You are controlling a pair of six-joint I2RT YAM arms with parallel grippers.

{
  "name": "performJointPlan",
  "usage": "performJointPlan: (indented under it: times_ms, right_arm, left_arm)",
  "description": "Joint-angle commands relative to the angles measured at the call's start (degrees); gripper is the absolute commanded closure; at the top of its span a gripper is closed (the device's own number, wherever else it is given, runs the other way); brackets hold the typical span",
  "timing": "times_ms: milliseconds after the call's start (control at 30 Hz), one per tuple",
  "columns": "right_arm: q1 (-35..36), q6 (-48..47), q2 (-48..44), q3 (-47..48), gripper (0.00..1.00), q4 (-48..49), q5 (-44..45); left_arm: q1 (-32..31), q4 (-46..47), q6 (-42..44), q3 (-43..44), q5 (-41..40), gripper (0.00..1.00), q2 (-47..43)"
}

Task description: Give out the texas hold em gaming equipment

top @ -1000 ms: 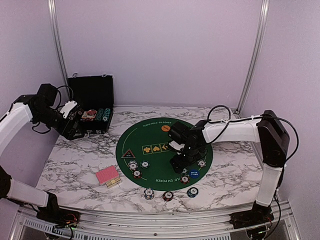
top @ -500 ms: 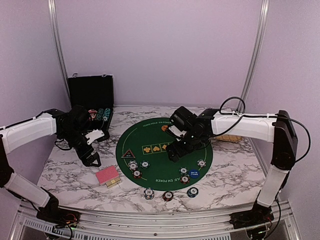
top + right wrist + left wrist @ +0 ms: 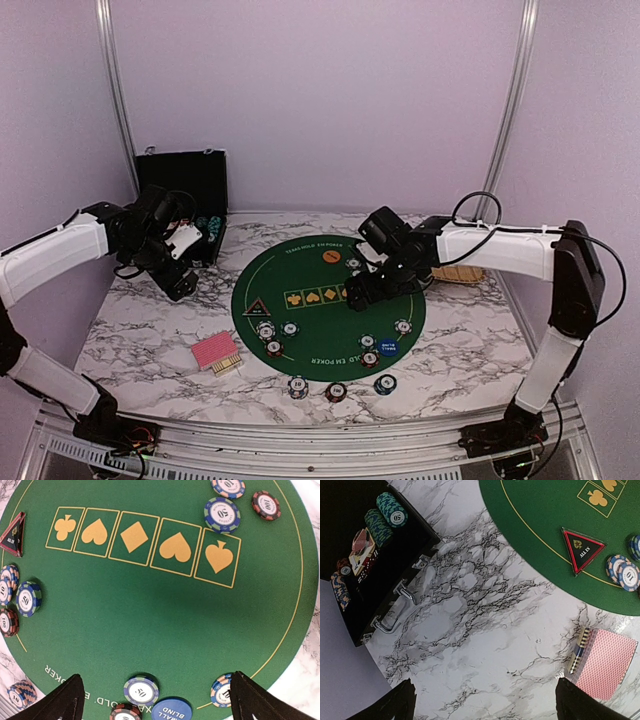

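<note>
Poker chips lie round the green mat (image 3: 330, 300): a 50 chip (image 3: 141, 691), a 10 chip (image 3: 220, 690) and the blue button (image 3: 171, 710) sit just under my right gripper (image 3: 160, 707), which hangs open and empty above the mat (image 3: 150, 610). The orange button (image 3: 330, 256) lies at the mat's far side and the black triangular button (image 3: 582, 550) at its left. Red-backed cards (image 3: 605, 662) rest on the marble. My left gripper (image 3: 487, 712) is open over bare marble between the case and the cards.
The black hinged case (image 3: 380, 575) stands open at the back left with chip stacks (image 3: 392, 510) inside. A tan tray (image 3: 462, 272) peeks out behind the right arm. Three chips (image 3: 336, 391) lie off the mat near the front edge.
The left arm swung out from the case towards the cards, then drew back a little. The right gripper lifted off the chips at the mat's right, moved towards the middle and opened wider.
</note>
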Motion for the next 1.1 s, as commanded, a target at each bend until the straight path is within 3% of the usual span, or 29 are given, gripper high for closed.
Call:
performJointPlan:
  times_ms: [0, 400, 1067]
  right_arm:
    - [0.0, 2.0, -2.4, 0.9, 0.01, 1.3, 1.0]
    - [0.1, 2.5, -3.5, 0.1, 0.01, 3.7, -1.8]
    - [1.6, 2.6, -2.2, 0.5, 0.01, 3.1, -1.4]
  left_arm:
    - [-0.4, -1.9, -0.5, 0.6, 1.0, 0.01, -0.7]
    - [-7.1, -2.9, 2.9, -9.6, 14.5, 0.01, -1.9]
    - [-12.1, 0.7, 4.2, -16.5, 14.0, 0.01, 2.3]
